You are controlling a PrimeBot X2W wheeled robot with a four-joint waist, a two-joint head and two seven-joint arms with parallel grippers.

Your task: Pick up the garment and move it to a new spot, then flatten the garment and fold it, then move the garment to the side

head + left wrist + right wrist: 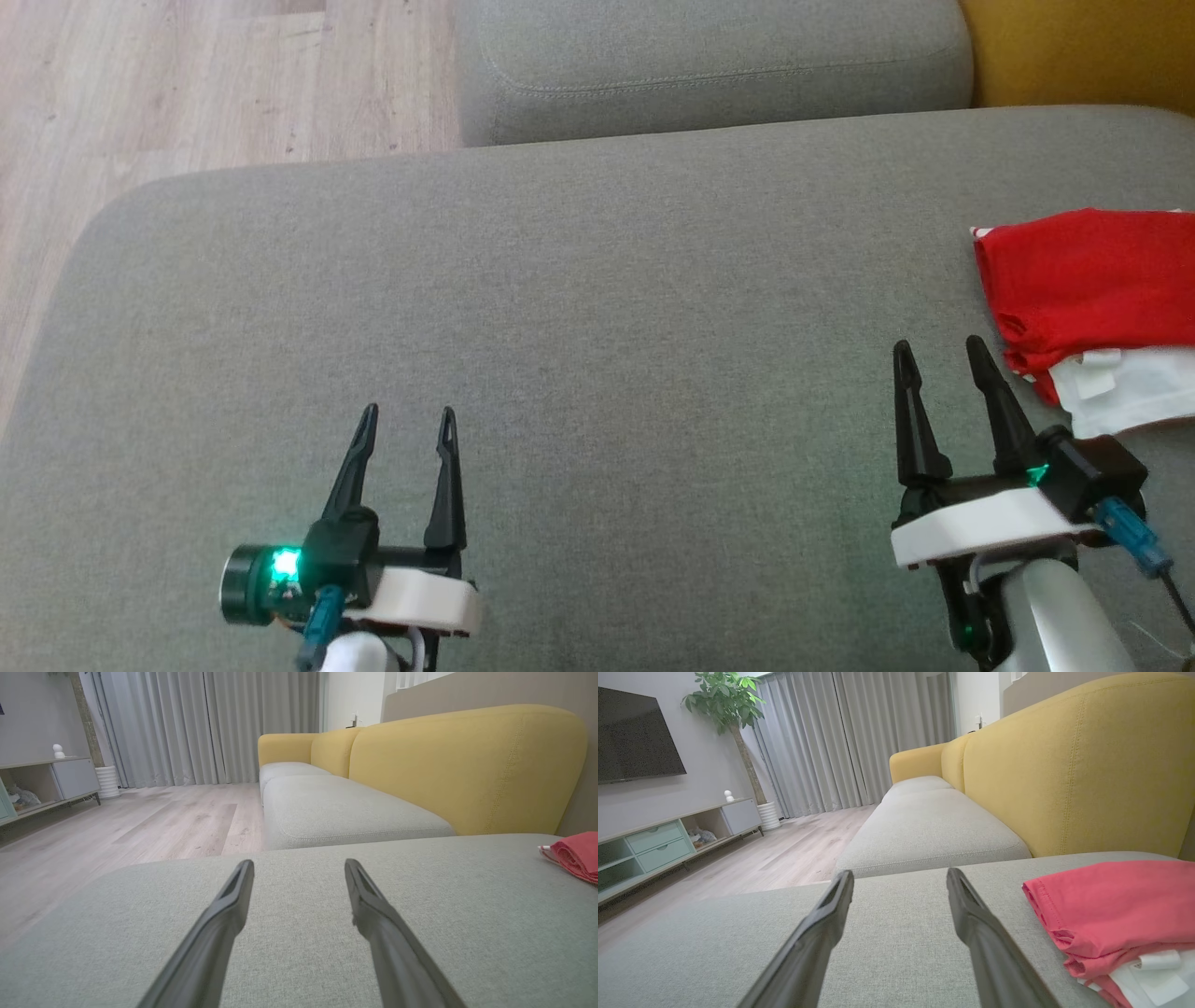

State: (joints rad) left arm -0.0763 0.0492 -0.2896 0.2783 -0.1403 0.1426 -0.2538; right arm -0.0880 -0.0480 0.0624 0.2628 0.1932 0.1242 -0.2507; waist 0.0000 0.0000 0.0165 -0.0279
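Site: broad grey fabric sofa cushion [560,327], pale wooden floor [187,75] off its left edge, mustard-yellow backrest [1064,765] behind.

Your left gripper [409,411] hung low over bare cushion at lower left, fingers spread, nothing between them. Your right gripper [938,345] was likewise released and empty, fingers parted.

The red and white cloth garment [1088,271] lay at the cushion's far right edge, stacked in layers with a white part and a tag showing at its near end. It sat just beside your right gripper, to its right, not touching. It was well apart from the left one.

Judgement: the stacked layers and the side position read as fold and set-aside done; you looked to be at the close. If instead you were starting, the next move fell to your right arm: swing right, drop onto the near red hem and pinch through all layers
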